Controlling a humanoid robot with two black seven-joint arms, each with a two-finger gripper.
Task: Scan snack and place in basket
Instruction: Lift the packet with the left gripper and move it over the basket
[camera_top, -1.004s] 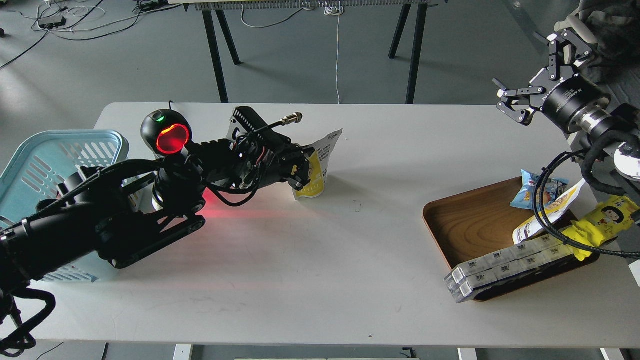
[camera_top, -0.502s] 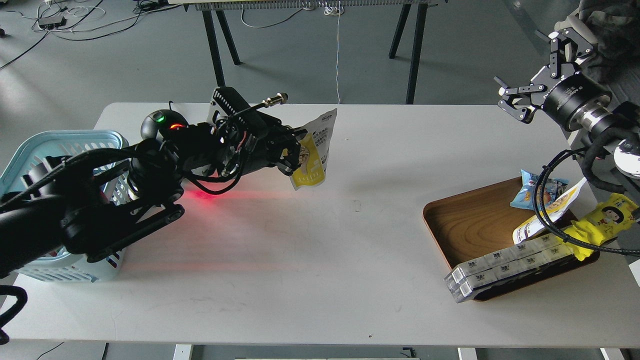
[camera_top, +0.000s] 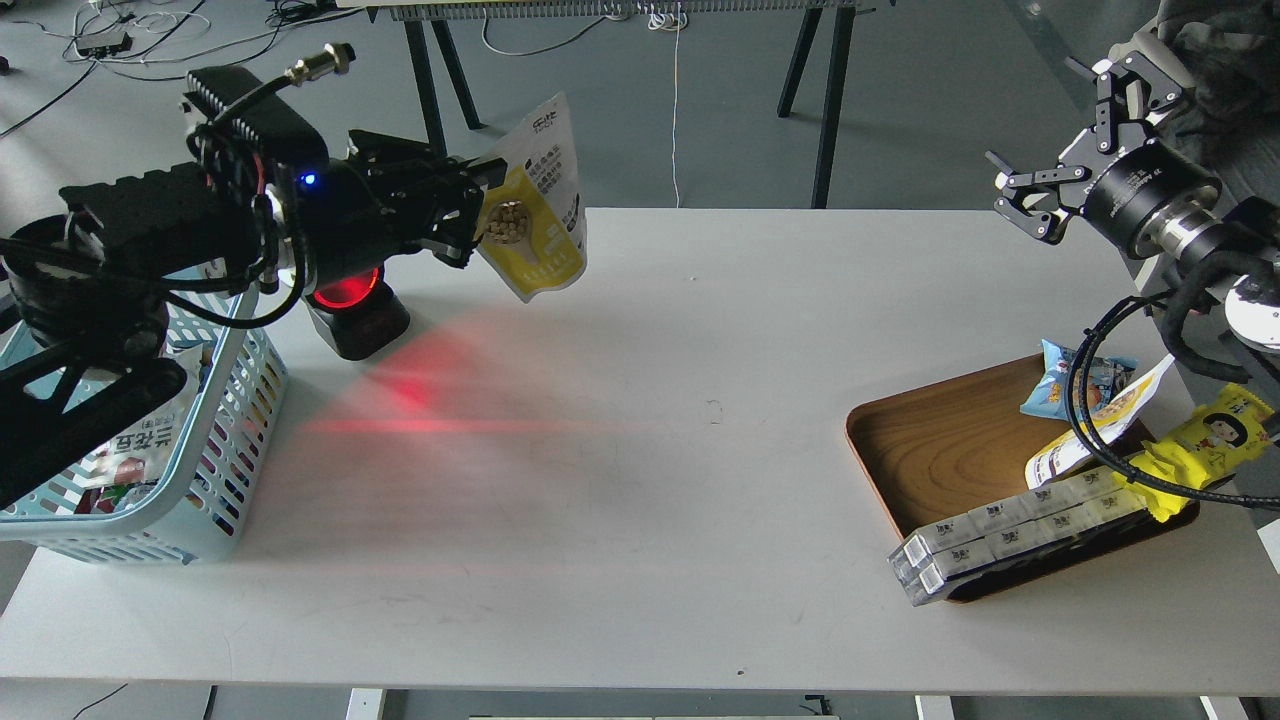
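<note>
Our left gripper (camera_top: 470, 215) clamped the snack (camera_top: 535, 205) in the air at ten o'clock, above the table (camera_top: 640, 480), near the basket (camera_top: 215, 440); our right gripper (camera_top: 1050, 165) hung wide open at two o'clock.

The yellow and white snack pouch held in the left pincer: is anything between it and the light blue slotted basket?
The black scanner with the red glow stands between the yellow and white snack pouch and the light blue slotted plastic basket; the left arm also crosses above the basket.
</note>
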